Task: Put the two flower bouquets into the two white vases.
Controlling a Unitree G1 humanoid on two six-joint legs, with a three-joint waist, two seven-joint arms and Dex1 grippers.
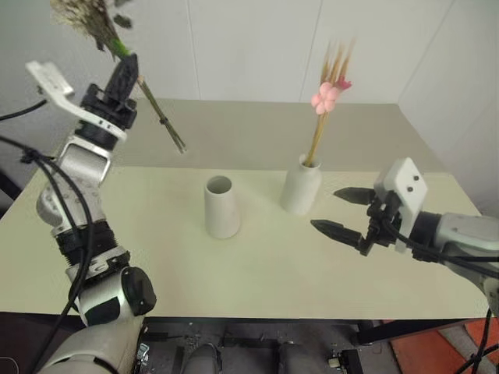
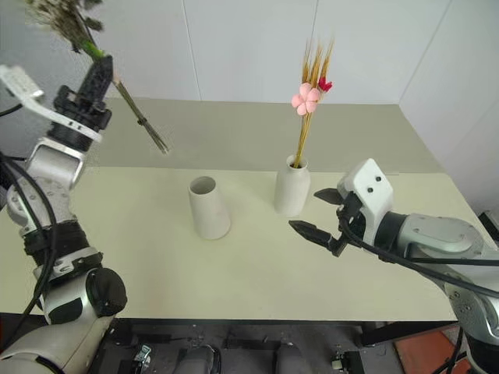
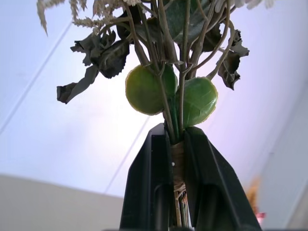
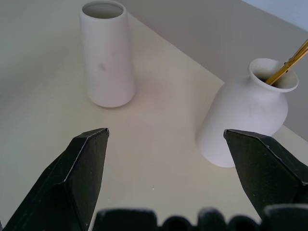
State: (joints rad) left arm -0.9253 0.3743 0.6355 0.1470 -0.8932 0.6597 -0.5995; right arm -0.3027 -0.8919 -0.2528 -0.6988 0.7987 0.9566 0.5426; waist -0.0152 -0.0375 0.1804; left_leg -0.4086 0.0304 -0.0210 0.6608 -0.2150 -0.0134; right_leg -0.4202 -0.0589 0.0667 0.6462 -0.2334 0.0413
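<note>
Left end effector (image 1: 125,68) lifts bushy bunch (image 1: 93,19) above table (image 1: 257,265)

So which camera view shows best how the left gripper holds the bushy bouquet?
The left wrist view: the left gripper is shut on the bushy bouquet's bound stems. Both eye views show it from afar, stems hanging below the fingers.

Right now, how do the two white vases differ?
The cone vase has a wide mouth and straight tapering sides; the bottle vase has rounded shoulders and a narrow neck. The cone vase stands empty, while the bottle vase holds the pink-blossom bunch. Both are matte white, upright on the table and similar in height.
</note>
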